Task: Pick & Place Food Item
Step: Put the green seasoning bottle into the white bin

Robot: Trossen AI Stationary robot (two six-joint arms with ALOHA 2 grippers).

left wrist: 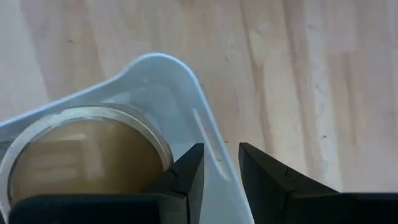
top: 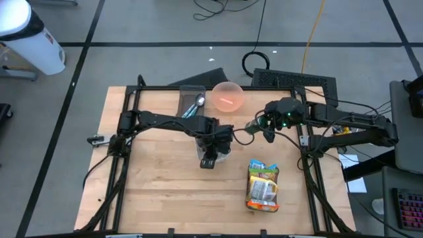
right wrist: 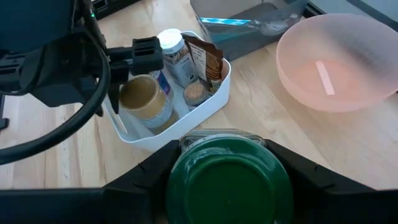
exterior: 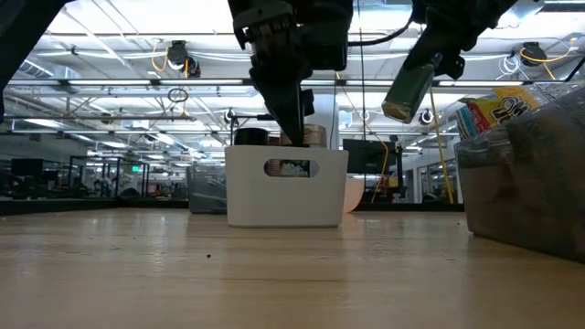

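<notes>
Wood tabletop (top: 165, 192) under everything, and I'm using the white bin (exterior: 286, 187) near its middle as my landmark. Biggest thing apart from the bin: the tall dark tub packed with snack bags (top: 263, 187), standing on the side nearer me and to my right of the bin, well apart from it, not in play yet. Behind the bin sits the pink bowl (top: 228, 96), with a dark tray (top: 192, 100) beside it holding a spoon (top: 200, 101).

My left gripper (left wrist: 221, 177) is down at the bin's wall (left wrist: 186, 109), one finger inside, one outside, jaws narrowed around the thin plastic. I reckon that's to pin the bin steady while the other arm loads it; whether the pads actually press the wall I can't tell. Inside the bin: a big round jar w/ tan contents (right wrist: 146, 99) just beside my left fingers, a white-capped bottle (right wrist: 174, 56), a brown pouch (right wrist: 205, 59) and a small jar (right wrist: 195, 93), all upright, packed close so there's room left.

My right gripper (right wrist: 227, 168) is clamped on the green-lidded jar (exterior: 409, 89), the food item. It hangs in the air, tilted, to the right of the bin and above rim height, clear of the table. Next move, as I judge it: carry it over the rim and lower it into the free corner w/o knocking the bottle.
</notes>
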